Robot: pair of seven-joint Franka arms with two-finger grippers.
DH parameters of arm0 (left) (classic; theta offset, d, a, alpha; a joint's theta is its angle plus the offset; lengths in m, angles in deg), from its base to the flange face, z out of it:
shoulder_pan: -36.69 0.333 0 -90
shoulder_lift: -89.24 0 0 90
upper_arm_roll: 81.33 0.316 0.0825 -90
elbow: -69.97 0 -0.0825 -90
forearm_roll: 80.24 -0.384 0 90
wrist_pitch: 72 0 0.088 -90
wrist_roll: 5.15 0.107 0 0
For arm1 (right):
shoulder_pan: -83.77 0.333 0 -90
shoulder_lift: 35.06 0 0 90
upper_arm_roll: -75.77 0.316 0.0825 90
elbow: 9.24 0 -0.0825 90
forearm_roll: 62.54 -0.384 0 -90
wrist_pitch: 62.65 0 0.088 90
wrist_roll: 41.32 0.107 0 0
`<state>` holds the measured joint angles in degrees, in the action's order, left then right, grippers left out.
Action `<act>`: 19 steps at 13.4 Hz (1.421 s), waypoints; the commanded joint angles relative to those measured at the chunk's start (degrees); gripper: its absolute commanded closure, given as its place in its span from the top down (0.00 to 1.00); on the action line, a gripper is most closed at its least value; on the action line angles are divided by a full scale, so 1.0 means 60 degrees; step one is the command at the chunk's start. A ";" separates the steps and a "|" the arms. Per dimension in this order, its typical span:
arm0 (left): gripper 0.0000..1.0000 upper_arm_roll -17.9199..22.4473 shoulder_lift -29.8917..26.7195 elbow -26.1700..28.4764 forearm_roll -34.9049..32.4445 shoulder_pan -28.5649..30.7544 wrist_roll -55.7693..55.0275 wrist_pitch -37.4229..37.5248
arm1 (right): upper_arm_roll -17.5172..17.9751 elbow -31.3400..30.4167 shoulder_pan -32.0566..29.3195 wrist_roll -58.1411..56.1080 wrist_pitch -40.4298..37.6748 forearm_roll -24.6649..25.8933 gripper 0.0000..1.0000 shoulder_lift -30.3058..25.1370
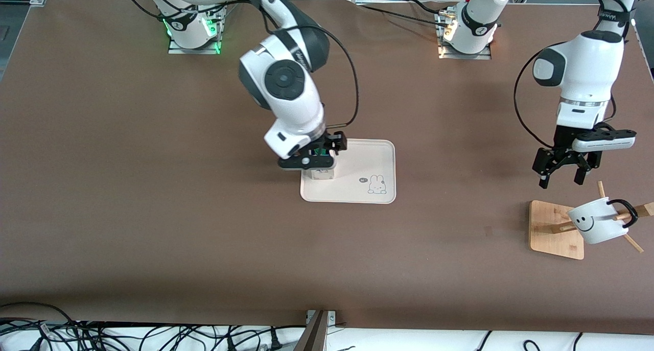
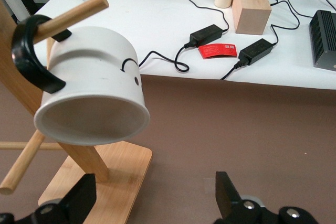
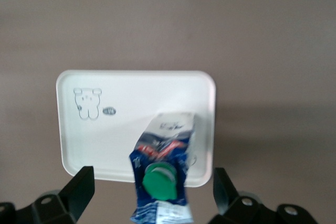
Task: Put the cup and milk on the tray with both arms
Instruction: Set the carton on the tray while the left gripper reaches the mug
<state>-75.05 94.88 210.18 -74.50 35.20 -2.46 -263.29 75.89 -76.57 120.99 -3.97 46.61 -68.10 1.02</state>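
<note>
The cream-white tray (image 1: 368, 159) lies mid-table. The blue and white milk carton (image 1: 321, 173) with its green cap stands on the tray, at the end toward the right arm. My right gripper (image 1: 312, 154) is open just above it, with a finger on either side and neither touching; the right wrist view shows carton (image 3: 163, 150) and tray (image 3: 131, 108). The white smiley cup (image 1: 595, 220) hangs by its black handle on a wooden rack peg. My left gripper (image 1: 562, 176) is open and empty above the table beside the rack. The left wrist view shows the cup (image 2: 89, 93) tilted, mouth toward the camera.
The wooden rack has a square base (image 1: 554, 233) and several pegs, toward the left arm's end of the table; it also shows in the left wrist view (image 2: 110, 182). A white bench with cables and power bricks (image 2: 210, 34) lies past the table's front edge.
</note>
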 commanded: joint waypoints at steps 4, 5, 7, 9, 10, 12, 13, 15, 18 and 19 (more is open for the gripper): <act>1.00 -0.0066 0.0671 -0.0706 0.0187 0.0028 0.0036 -0.0169 | -0.0106 -0.0437 -0.2787 -0.2998 -0.3219 -0.1065 1.00 -0.2360; 1.00 -0.0066 0.0759 -0.0809 0.0172 0.0028 0.0036 -0.0169 | -0.0558 -0.1005 -0.2847 -0.3569 -0.3384 -0.1065 1.00 -0.2974; 1.00 -0.0066 0.1095 -0.1204 0.0158 0.0014 0.0036 -0.0169 | -0.1234 -0.2497 -0.2877 -0.4596 -0.3342 -0.0890 1.00 -0.4394; 1.00 -0.0066 0.1243 -0.1396 0.0158 0.0014 0.0036 -0.0169 | -0.1646 -0.3920 -0.2863 -0.5184 -0.2920 -0.0060 1.00 -0.5641; 1.00 -0.0066 0.1272 -0.1411 0.0158 0.0014 0.0036 -0.0169 | -0.1617 -0.4608 -0.2862 -0.5187 -0.2598 0.0366 1.00 -0.6212; 1.00 -0.0052 0.1374 -0.1556 0.0143 0.0014 0.0036 -0.0169 | -0.1631 -0.5505 -0.2877 -0.5230 -0.2244 0.0662 1.00 -0.6845; 1.00 -0.0052 0.1477 -0.1702 0.0143 0.0014 0.0036 -0.0169 | -0.1646 -0.5465 -0.2877 -0.5260 -0.2301 0.0808 1.00 -0.6847; 1.00 -0.0052 0.1551 -0.1835 0.0128 0.0014 0.0050 -0.0169 | -0.1617 -0.5391 -0.2877 -0.5274 -0.2345 0.1160 1.00 -0.6818; 1.00 -0.0037 0.1566 -0.2114 0.0084 0.0014 0.0094 -0.0169 | -0.1631 -0.5289 -0.2877 -0.5216 -0.2506 0.1162 1.00 -0.6789; 1.00 -0.0037 0.1551 -0.2201 0.0084 0.0014 0.0138 -0.0169 | -0.1646 -0.5143 -0.2877 -0.5187 -0.2507 0.1104 1.00 -0.6745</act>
<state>-75.13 103.27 199.05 -74.50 35.18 -2.46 -263.74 66.03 -107.71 103.45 -34.92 31.52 -62.20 -38.86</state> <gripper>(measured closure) 0.000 0.000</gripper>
